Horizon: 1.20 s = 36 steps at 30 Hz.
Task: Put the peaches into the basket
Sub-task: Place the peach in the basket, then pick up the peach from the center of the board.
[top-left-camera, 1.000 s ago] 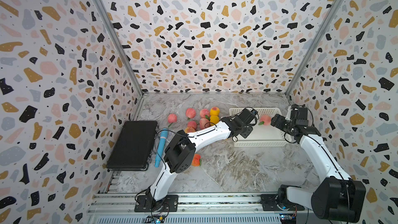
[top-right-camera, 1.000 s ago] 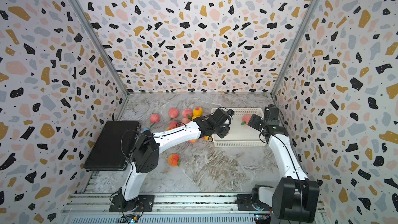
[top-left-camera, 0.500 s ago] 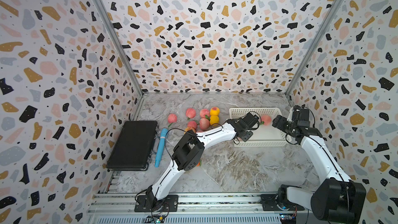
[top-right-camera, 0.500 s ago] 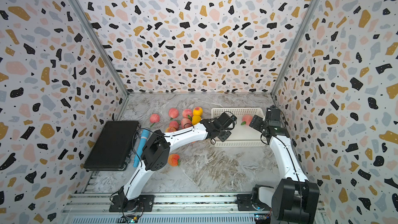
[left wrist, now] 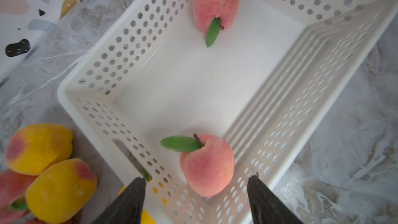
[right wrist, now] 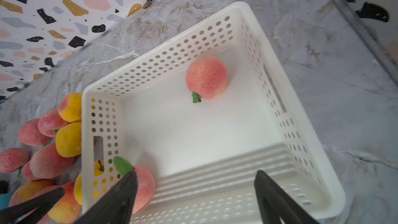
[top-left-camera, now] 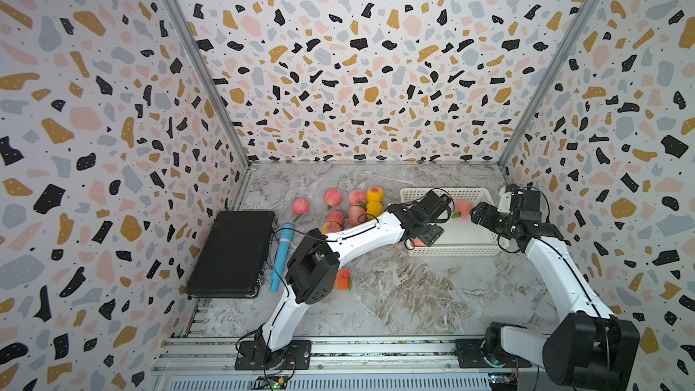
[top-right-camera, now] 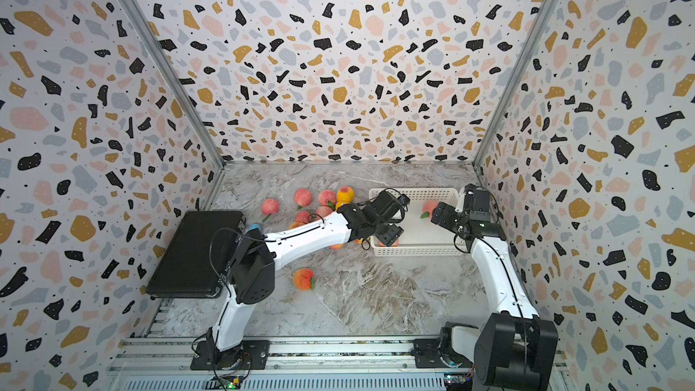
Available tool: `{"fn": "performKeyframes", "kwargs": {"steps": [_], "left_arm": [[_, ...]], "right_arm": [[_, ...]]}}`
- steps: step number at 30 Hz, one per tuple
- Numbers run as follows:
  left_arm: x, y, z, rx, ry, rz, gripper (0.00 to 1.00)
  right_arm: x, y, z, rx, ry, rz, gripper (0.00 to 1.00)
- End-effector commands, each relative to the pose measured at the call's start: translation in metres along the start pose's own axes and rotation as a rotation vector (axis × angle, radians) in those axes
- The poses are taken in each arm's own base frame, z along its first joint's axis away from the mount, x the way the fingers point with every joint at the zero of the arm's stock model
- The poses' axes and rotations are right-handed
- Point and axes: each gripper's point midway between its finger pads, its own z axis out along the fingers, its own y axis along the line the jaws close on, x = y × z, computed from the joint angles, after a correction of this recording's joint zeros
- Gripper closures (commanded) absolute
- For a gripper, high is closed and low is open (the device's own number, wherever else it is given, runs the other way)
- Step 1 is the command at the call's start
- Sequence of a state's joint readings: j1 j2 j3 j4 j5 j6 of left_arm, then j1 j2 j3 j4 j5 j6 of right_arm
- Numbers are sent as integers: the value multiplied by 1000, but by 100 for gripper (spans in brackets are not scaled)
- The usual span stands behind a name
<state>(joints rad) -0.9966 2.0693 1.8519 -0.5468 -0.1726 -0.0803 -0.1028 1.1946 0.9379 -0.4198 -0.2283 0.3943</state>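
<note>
**A:** How does the marble table look?

**B:** The basket sits toward the right wall with two peaches inside. The heap of peaches lies just beside its left end. A stray peach sits apart from the heap, near the left arm's elbow.

**A:** And the tools?

**B:** The left gripper hangs over the basket's near left corner, jaws apart and clasping nothing. The near peach lies on the basket floor between them and, as far as I can see, touches neither finger. The right gripper hovers over the basket's right end, spread wide and empty.

**A:** So the step in hand is the drop-off and the exit?

**B:** I judge so. It's best to lift straight up before swinging toward the heap. The corner walls run close to both fingers, so a sideways pull could drag the basket or nudge the fruit.

**A:** Anything smaller?

**B:** The far peach rests by the far wall, well apart, so nothing is crowded. The near peach's leaf points toward the basket's left end wall, clear of both fingers.
</note>
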Motion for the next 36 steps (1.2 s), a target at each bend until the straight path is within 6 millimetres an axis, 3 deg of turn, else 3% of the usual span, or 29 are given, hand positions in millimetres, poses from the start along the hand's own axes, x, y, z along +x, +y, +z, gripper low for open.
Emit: {"fn": "performKeyframes", "kwargs": {"steps": [1,6,11,14,17,21,26,31,36], "left_arm": [[-17,26,-48,-21,-80,-82,23],[8,76,-89,5,-65,-251,23],[41,134,-117,37,-62,-454,22],[68,161,-131,8,-53,-526,22],[93,180,-146,-20,-46,-599,22],[122,206,-162,-65,-22,-672,21],[141,225,-172,-107,-16,-707,21],[143,225,-173,-87,-30,-711,20],[147,225,-177,-107,-38,-706,20]], "right_arm": [[-8,30,-17,-139,-9,-47,14],[4,67,-18,-199,73,-175,17],[24,120,-19,-240,134,-385,19],[42,146,-10,-268,184,-526,20],[60,159,1,-237,247,-651,20],[65,174,18,-151,260,-705,20],[71,195,41,-65,268,-578,22],[94,219,63,-3,301,-649,22],[107,225,90,43,329,-622,23]]}}
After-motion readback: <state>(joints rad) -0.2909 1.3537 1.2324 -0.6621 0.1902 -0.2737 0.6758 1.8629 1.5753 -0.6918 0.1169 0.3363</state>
